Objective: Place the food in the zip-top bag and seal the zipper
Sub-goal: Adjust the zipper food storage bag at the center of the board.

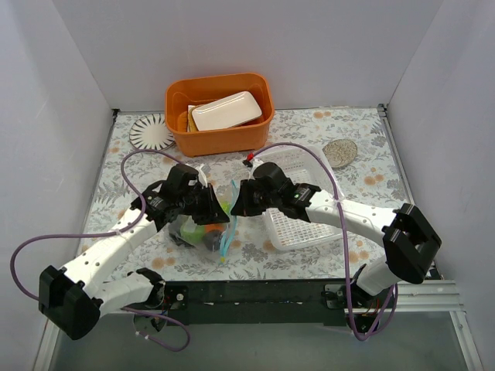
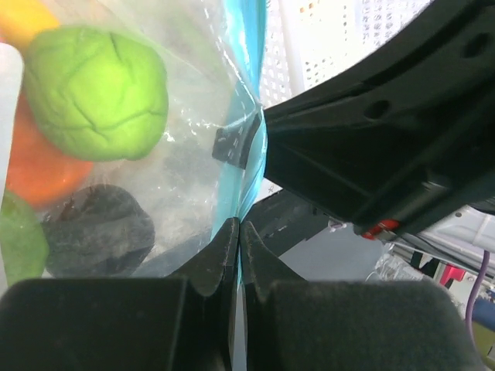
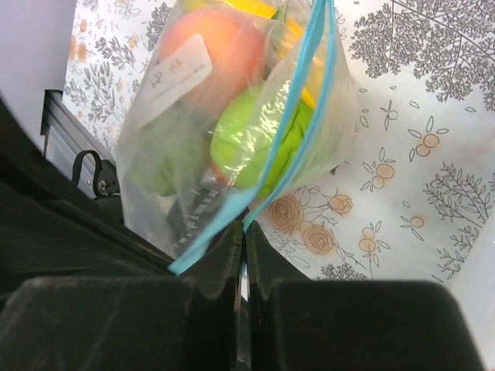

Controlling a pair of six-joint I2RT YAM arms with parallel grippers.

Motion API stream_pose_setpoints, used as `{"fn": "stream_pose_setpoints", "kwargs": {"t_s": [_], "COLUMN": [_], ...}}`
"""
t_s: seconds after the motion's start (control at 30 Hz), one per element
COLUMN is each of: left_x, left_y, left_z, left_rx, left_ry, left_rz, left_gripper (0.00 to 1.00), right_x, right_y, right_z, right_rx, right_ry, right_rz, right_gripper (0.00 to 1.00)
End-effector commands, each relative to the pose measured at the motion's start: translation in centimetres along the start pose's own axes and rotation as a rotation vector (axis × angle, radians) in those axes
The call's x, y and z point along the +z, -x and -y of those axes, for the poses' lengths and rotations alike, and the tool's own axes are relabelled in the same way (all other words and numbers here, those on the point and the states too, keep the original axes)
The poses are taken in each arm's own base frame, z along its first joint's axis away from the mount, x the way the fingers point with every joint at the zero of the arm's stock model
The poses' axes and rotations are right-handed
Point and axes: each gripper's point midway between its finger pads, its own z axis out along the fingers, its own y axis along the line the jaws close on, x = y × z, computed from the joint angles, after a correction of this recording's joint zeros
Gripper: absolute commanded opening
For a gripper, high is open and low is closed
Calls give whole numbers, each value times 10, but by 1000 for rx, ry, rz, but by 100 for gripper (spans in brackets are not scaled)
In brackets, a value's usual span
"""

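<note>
Beside bag [image 1: 203, 230], white basket [image 1: 294, 230], orange bin [image 1: 220, 139] behind

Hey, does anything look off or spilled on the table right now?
Nothing looks spilled: the food sits inside the zip-top bag. One oddity: past the right hand, the zipper shows two teal lines spreading apart, so that stretch looks unsealed.

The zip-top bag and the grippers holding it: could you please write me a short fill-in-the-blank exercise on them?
1. The left gripper and the right gripper are both shut on the teal-blue ____ of the zip-top bag.
2. The green lime lies ____ the bag.
3. The white dish sits in the ____ bin.
Missing words: zipper; inside; orange.
</note>
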Motion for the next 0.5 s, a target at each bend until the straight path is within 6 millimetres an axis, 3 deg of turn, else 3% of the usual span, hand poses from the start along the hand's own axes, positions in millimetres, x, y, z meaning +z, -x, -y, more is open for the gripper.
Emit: {"fn": "stream_pose_setpoints", "kwargs": {"t_s": [0.0,0.17,0.27,0.33,0.37,0.47], "left_x": [11,27,20,11,-1,-17], "left_y": [-16,-19,-1,15,22,32], "left_z": [2,-2,7,9,16,19], "left_rx": [9,-7,-12,-29,-29,-53], "left_ry": [-22,6,16,31,18,21], "left_rz": [-79,-97,-14,78,127,212], "left_gripper": [0,6,23,48,55,61], "right_x": [-12,-12,-9,-6,-5,1], "right_y": [48,66,74,76,79,83], "right_z": [-34,-30,-22,-15,-10,3], "right_rx": [-57,-76,-71,-68,-62,-51], "right_ry": [80,34,-14,-42,-53,-83], "right_rz": [171,232,243,245,251,243], "right_gripper": [8,8,8,8,8,8]}}
